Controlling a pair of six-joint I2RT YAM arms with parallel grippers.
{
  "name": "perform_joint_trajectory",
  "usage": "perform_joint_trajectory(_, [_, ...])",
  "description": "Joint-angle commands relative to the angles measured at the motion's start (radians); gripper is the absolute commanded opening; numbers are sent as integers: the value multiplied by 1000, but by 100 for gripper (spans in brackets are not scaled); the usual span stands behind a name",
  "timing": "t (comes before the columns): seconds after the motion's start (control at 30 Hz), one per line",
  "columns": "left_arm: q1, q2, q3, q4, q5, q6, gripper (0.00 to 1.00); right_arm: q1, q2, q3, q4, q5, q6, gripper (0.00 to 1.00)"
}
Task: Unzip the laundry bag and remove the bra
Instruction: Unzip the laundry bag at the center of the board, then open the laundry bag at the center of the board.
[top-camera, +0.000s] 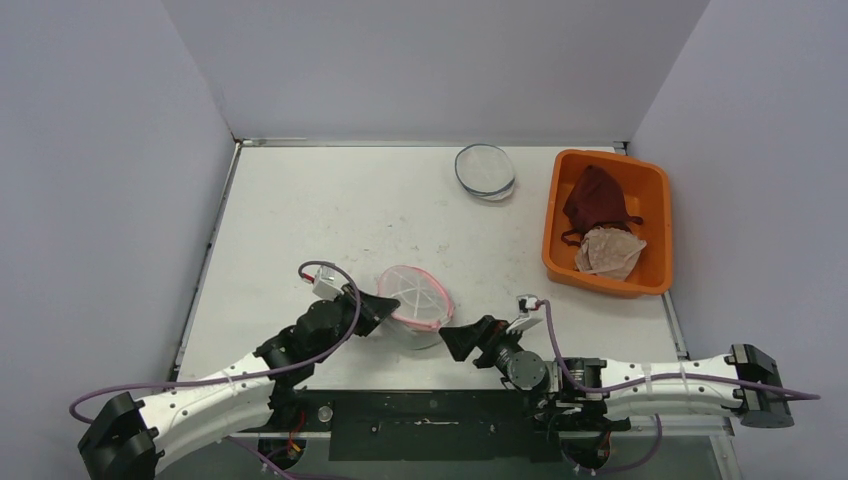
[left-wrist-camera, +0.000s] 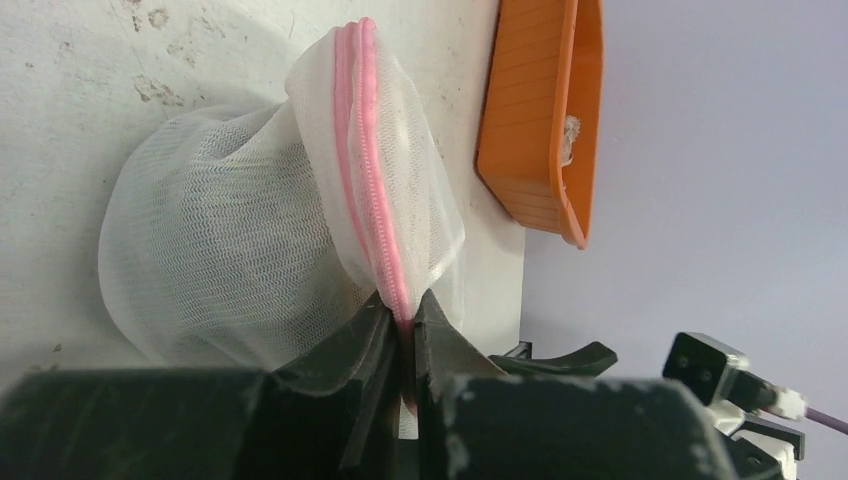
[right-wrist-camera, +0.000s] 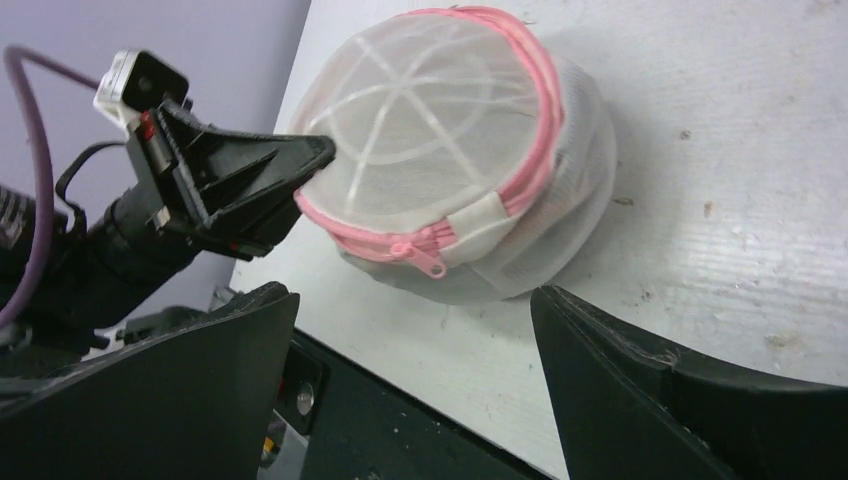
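Observation:
A round white mesh laundry bag (top-camera: 413, 297) with a pink zipper sits near the table's front edge. My left gripper (top-camera: 383, 306) is shut on its zipper rim; in the left wrist view the pink zipper tape (left-wrist-camera: 383, 240) runs down between the closed fingertips of the left gripper (left-wrist-camera: 405, 322). My right gripper (top-camera: 455, 338) stands wide open just right of the bag, touching nothing. In the right wrist view the laundry bag (right-wrist-camera: 450, 150) lies ahead of the right gripper (right-wrist-camera: 415, 300), and its pink zipper pull (right-wrist-camera: 432, 266) hangs by a white tab. White ribs show through the mesh, but no bra.
An orange bin (top-camera: 655, 215) at the right holds a dark red garment (top-camera: 595, 200) and a pale lacy one (top-camera: 610, 250). A flat round mesh bag with blue trim (top-camera: 485, 170) lies at the back. The table's front edge (right-wrist-camera: 400, 385) is near the right gripper.

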Motion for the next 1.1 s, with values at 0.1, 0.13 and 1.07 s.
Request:
perform_joint_trajectory(0.1, [-43,42,-47,191,-125,25,0,-5,6,-74,117,171,308,90])
perform_joint_trajectory(0.13, [-52,46,-52,206,-137,25,0,-3,16,-69,115,178,321,90])
perform_joint_trajectory(1.07, [-208,78,-85,265,-306,66,0,-200,481,-23,559,-156,405,74])
